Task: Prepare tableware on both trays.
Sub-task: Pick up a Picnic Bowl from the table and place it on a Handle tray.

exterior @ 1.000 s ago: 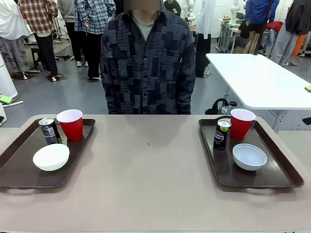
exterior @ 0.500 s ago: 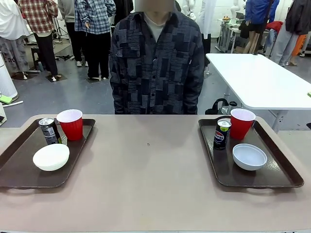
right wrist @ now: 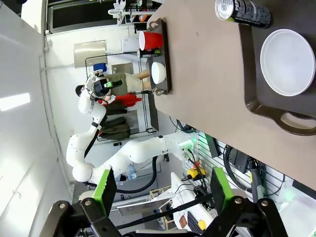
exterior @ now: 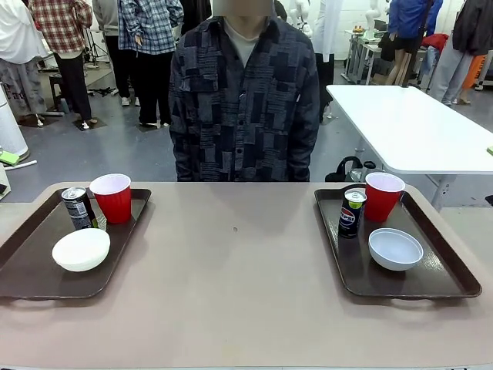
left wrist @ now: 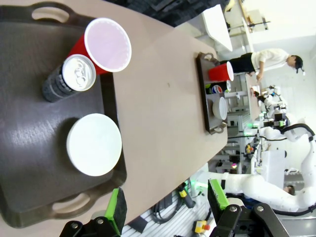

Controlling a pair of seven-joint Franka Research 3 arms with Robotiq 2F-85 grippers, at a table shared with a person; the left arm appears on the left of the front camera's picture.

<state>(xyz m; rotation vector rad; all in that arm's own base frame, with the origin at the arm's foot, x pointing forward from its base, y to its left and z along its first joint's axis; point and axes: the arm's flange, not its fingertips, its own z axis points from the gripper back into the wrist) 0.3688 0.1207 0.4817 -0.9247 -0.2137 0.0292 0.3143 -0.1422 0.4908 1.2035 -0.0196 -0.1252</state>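
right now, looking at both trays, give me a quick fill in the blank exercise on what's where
1. On the left tray, the can stands beside a ____ cup.
2. On the right tray, the bowl sits ____ to the robot than the can.
3. Each tray holds one cup, one can and one ____.
4. The left gripper is ____, holding nothing.

Missing words: red; nearer; bowl; open

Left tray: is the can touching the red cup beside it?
Cannot tell. In the front view the can and red cup look barely apart on the left tray; in the left wrist view their outlines overlap, so neither settles it.
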